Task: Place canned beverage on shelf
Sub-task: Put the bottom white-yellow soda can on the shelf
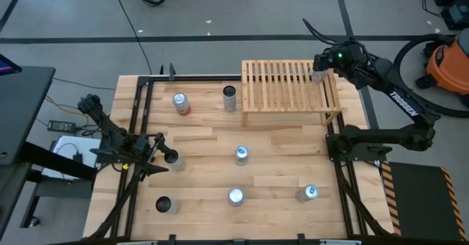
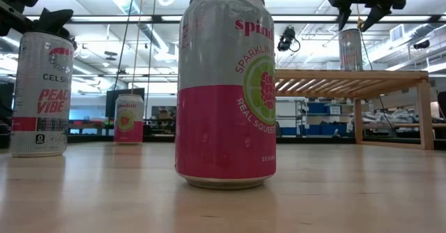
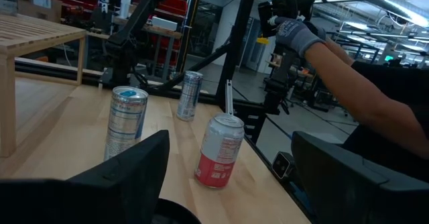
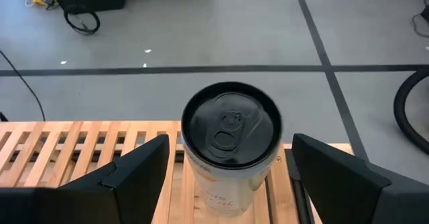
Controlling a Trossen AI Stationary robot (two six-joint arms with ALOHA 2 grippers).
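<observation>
Shelf: we see the light-wood slatted rack (image 1: 289, 87) at the counter's (image 1: 278, 179) far right, its wide top built to carry cans upright.
Can on shelf: a dark-lidded beverage can (image 4: 231, 150) stands upright on the slats at the shelf's far right corner, which we judge to be its delivered spot.
Right gripper: the right gripper (image 4: 228, 167) hangs over that can with fingers (image 4: 127, 174) spread to either side and clear of it, so we read this as a release rather than a grip.
Left gripper: the left gripper (image 1: 163, 159) sits raised above the counter's left edge, fingers spread near a dark-topped can (image 1: 173, 159), apparently lined up to take it.
Waiting stock: a Spindrift can (image 2: 226, 86), a Celsius can (image 2: 42, 93) and others stand scattered on the counter, upright for an easy side grasp.
Background: a gloved hand (image 3: 298, 33) works beyond the counter.
</observation>
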